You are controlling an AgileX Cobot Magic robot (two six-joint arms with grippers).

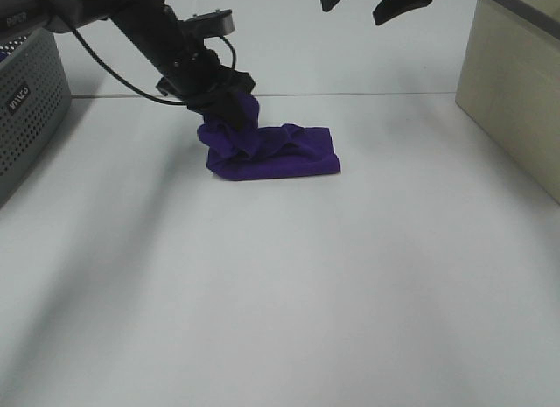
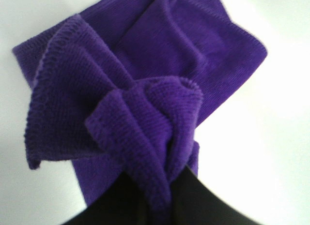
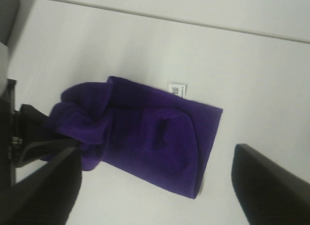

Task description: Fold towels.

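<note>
The deep purple towel (image 1: 284, 153) lies bunched on the white table (image 1: 280, 293), left of centre toward the back. My left gripper (image 1: 229, 109) is shut on its left end, which is pulled up into gathered folds (image 2: 145, 113) between the black fingers (image 2: 193, 201). The rest of the cloth (image 3: 155, 138) lies flat in a doubled layer, with a small white tag (image 3: 178, 90) at its far edge. My right gripper (image 1: 378, 3) hangs high above the back of the table, open and holding nothing, its fingers (image 3: 266, 186) framing the towel from above.
A grey perforated basket (image 1: 26, 109) stands at the left edge of the table. A beige box (image 1: 512, 92) stands at the right edge. A seam in the tabletop (image 1: 367, 94) runs across the back.
</note>
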